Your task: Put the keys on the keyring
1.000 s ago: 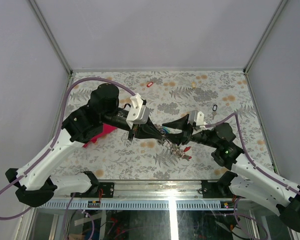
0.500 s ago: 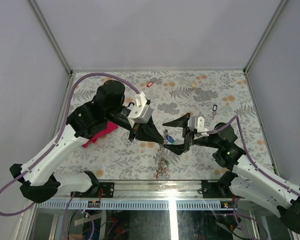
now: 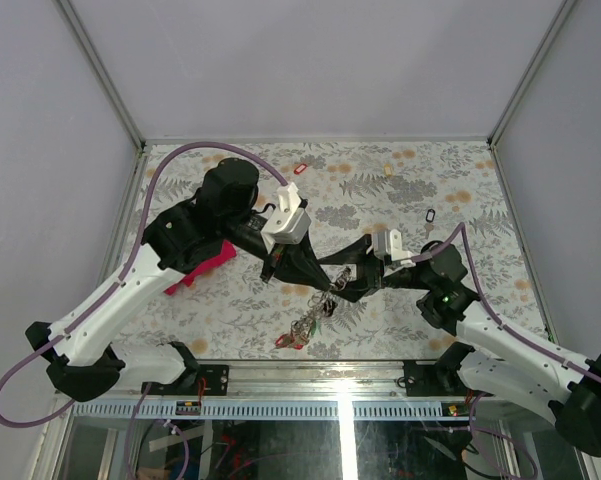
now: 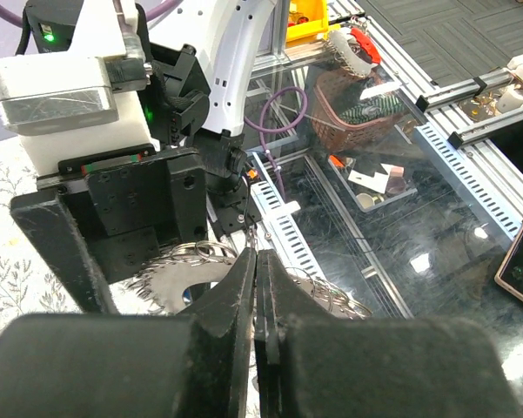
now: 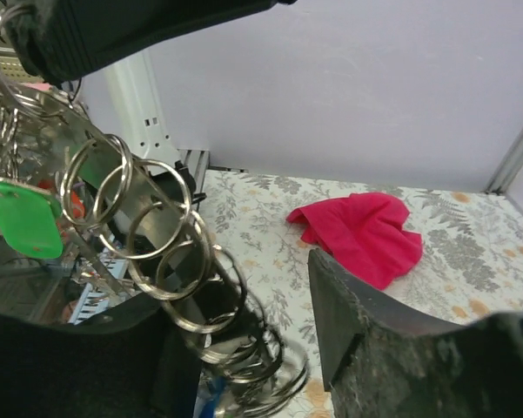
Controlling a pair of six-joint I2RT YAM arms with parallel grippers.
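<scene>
Above the middle of the floral worktop (image 3: pixel 230 315), both arms meet tip to tip, well clear of the surface. On my left wrist feed the left gripper (image 4: pixel 255 270) has its fingers pressed flat together, pinching the thin wire of the keyring (image 4: pixel 191 252). The ring's fringe of keys fans out like a toothed wheel just beyond the tips. From overhead, the keys (image 3: pixel 308 322) hang off that grip in a loose chain, slanting down toward the near edge, with red tags at the low end.

The right gripper (image 5: pixel 244 313) faces the left one with its fingers spread. On its own camera a string of overlapping split rings (image 5: pixel 152 218) drops through the gap, lying close to one finger and apart from the other. A green tag (image 5: pixel 22 218) dangles at the upper left of that view. I cannot see either right finger squeezing anything.

Behind the left arm the magenta cloth (image 3: pixel 202 267) lies crumpled on the worktop. Three loose keys rest near the far side, well apart from the grippers:
- a red-tagged key (image 3: pixel 300 169)
- a cream-tagged key (image 3: pixel 388 171)
- a black-tagged key (image 3: pixel 429 215)
</scene>
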